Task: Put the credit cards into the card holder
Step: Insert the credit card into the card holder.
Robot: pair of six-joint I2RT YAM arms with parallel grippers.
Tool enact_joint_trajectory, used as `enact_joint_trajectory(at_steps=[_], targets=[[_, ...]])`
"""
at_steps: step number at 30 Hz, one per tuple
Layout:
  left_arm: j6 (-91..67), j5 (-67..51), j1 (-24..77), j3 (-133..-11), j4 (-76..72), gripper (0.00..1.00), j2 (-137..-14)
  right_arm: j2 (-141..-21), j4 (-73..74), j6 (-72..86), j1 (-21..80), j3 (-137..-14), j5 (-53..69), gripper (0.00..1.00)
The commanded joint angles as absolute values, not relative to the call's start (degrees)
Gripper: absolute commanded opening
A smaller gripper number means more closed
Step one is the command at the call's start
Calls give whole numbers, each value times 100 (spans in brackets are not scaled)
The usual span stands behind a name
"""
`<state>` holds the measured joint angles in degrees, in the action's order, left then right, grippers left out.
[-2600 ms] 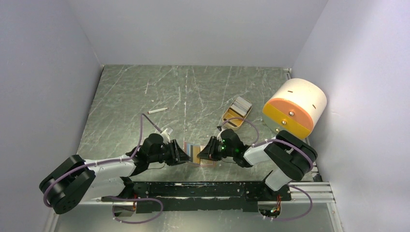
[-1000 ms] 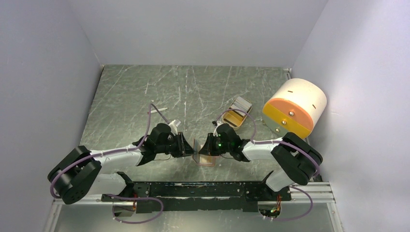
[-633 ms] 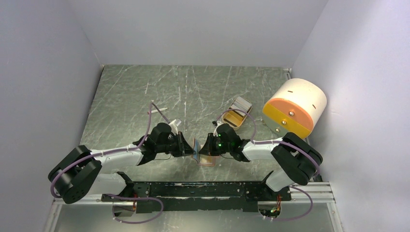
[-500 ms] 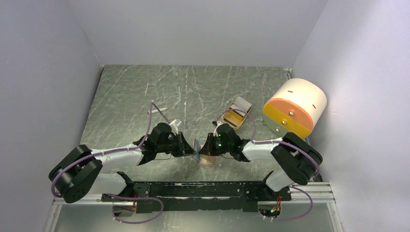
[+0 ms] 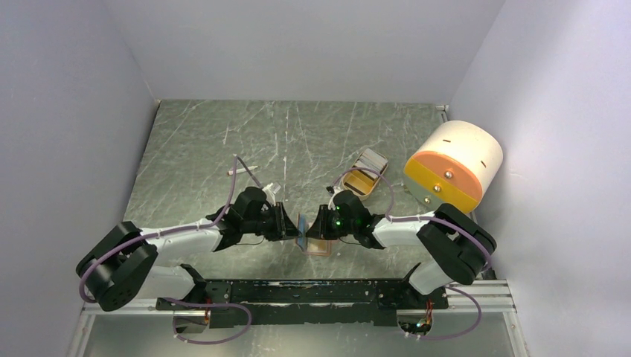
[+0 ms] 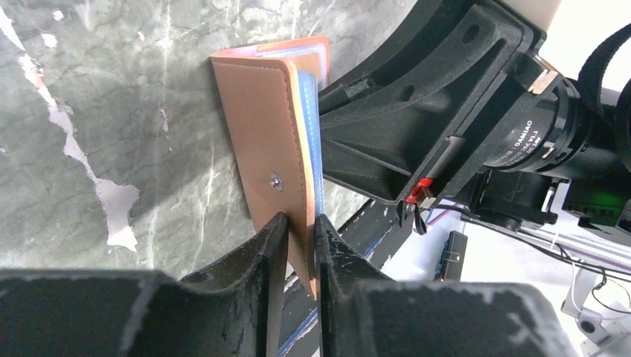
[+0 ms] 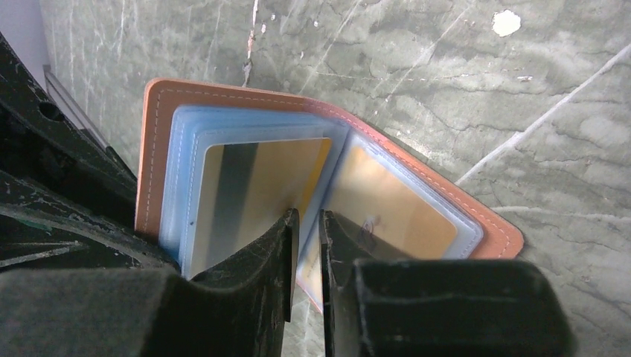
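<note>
The reddish-brown leather card holder point(image 5: 318, 245) lies open between my two grippers, near the front edge. My left gripper point(image 5: 289, 227) is shut on its left flap point(image 6: 260, 141) and holds that flap upright, just below the snap button point(image 6: 275, 179). Bluish plastic sleeves point(image 6: 316, 149) show behind the flap. In the right wrist view the holder point(image 7: 160, 119) shows an orange-yellow card with a dark stripe point(image 7: 253, 178) and a second orange-yellow card point(image 7: 387, 212) inside sleeves. My right gripper point(image 7: 305, 227) is shut on the sleeve edge between them. It also shows in the top view point(image 5: 318, 225).
A tan oblong tray point(image 5: 364, 175) behind the right gripper holds more cards, one whitish point(image 5: 372, 158). A big cream-and-orange cylinder point(image 5: 452, 165) stands at the right wall. A small white stick point(image 5: 242, 170) lies behind the left arm. Purple cables loop over both wrists.
Since 2.6 s ago both grippers have moved closer together and slightly farther from the bases, and the left flap has risen upright. Over the last second almost nothing has moved.
</note>
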<state>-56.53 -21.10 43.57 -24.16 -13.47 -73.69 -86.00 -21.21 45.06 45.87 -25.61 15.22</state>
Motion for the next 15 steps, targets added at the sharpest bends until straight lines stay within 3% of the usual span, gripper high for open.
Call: enact_joint_trajectory(at_steps=[1,15], targets=[[-5310,-1707,4335,-2711,-720,26,-7258,-8514,-2058,4413,4623,-2522,1495,22],[-5282,-2047,4344,-2726,-1150,29,-7790,-8574,-2012,4471,4628,-2634,1368,24]])
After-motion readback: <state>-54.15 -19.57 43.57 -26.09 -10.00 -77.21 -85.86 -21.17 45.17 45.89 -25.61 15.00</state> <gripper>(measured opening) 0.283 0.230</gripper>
